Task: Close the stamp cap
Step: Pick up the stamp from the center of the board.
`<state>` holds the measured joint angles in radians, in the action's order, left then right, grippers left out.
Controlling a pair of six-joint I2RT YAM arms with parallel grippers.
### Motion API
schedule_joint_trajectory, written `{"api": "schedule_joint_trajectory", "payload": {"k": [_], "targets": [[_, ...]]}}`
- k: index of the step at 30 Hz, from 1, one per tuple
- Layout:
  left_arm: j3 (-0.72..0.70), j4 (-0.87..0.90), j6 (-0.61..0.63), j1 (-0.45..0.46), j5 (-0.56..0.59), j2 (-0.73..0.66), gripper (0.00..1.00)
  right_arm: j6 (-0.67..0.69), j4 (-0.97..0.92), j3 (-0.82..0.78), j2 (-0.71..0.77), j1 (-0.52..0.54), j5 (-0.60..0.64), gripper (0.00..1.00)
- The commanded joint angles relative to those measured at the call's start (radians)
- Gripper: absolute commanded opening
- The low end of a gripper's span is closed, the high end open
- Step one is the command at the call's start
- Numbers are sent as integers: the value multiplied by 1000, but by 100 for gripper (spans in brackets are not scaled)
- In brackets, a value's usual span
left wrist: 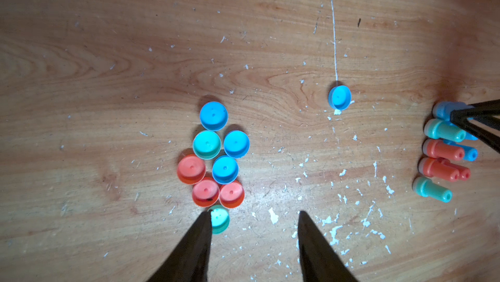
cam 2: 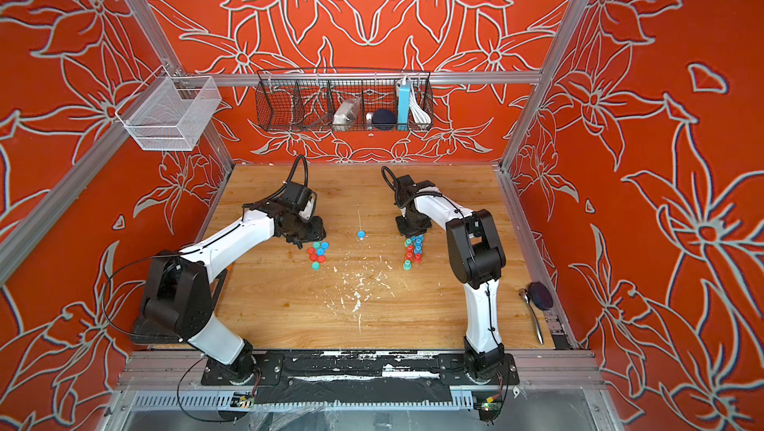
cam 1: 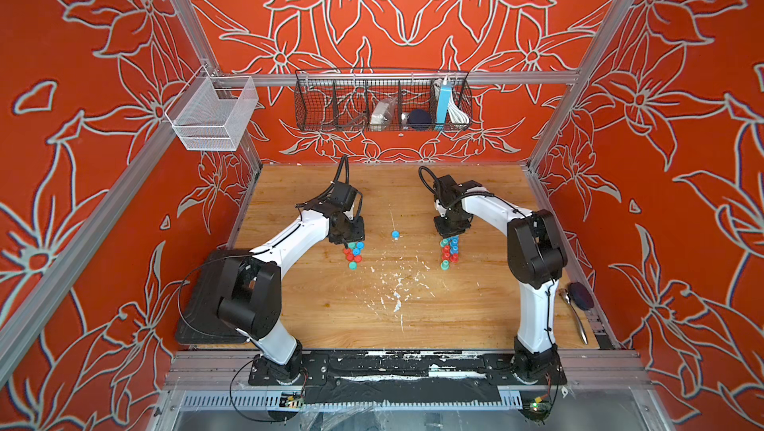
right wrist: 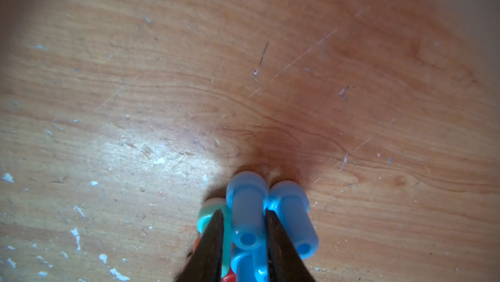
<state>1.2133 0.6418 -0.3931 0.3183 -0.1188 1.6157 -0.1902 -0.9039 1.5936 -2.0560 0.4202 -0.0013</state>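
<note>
Right gripper [right wrist: 244, 212] straddles a blue stamp [right wrist: 246, 194], grip uncertain, a detail top views hide, while left gripper [left wrist: 255, 213], jaws apart, hovers over loose caps [left wrist: 207, 144]; lone cap [cam 1: 395, 234] lies between them.

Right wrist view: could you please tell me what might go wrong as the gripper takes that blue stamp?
1. The right gripper straddles the blue stamp, with a green stamp and a second blue stamp crowding it; a finger could catch a neighbour and drag it along.
2. The open left gripper has one finger at the green cap; closing there could scatter the red caps beside it.
</note>
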Motion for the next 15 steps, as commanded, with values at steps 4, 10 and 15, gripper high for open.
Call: {"api": "schedule_joint_trajectory", "payload": {"k": [4,10,15], "targets": [[-1,6,5,-10,-10,-7,51,-4,-4,20,-7,9,13,21],[11,16,14,-14,-10,-10,51,-4,-21,49,12,15,35,18],[30,33,32,-23,-10,-14,50,-1,-75,137,10,32,41,15]]}}
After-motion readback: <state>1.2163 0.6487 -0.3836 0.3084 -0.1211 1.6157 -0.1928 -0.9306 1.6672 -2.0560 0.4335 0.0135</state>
